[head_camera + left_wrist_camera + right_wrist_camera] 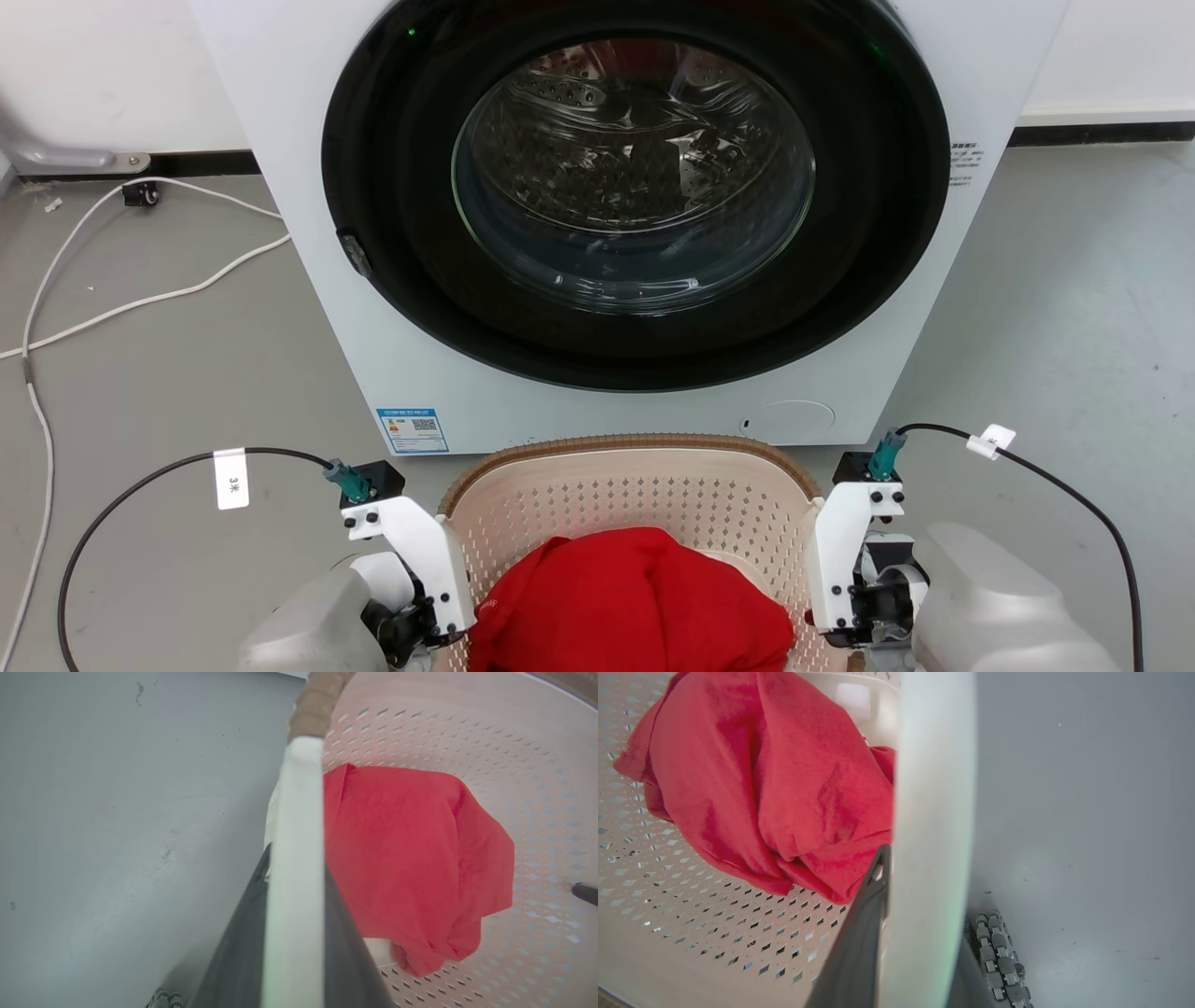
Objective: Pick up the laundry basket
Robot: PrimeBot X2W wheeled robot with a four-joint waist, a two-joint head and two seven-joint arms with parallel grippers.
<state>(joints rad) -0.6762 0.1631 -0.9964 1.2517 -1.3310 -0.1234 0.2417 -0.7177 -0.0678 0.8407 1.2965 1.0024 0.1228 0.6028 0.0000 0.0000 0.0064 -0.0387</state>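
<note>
The laundry basket [653, 495], at six o'clock before the washing machine [560, 415], has the left gripper [296, 863] and right gripper [924, 896] with jaws clenched on its white handles [294, 812] at nine and three o'clock, so seemingly only the lift remains.

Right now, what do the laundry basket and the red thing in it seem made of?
The laundry basket: likely matte cream plastic, given its regular moulded holes; the brown rim looks woven, perhaps moulded too. The red cloth: soft fabric, shown by folds and creases; fibre unclear.
</note>
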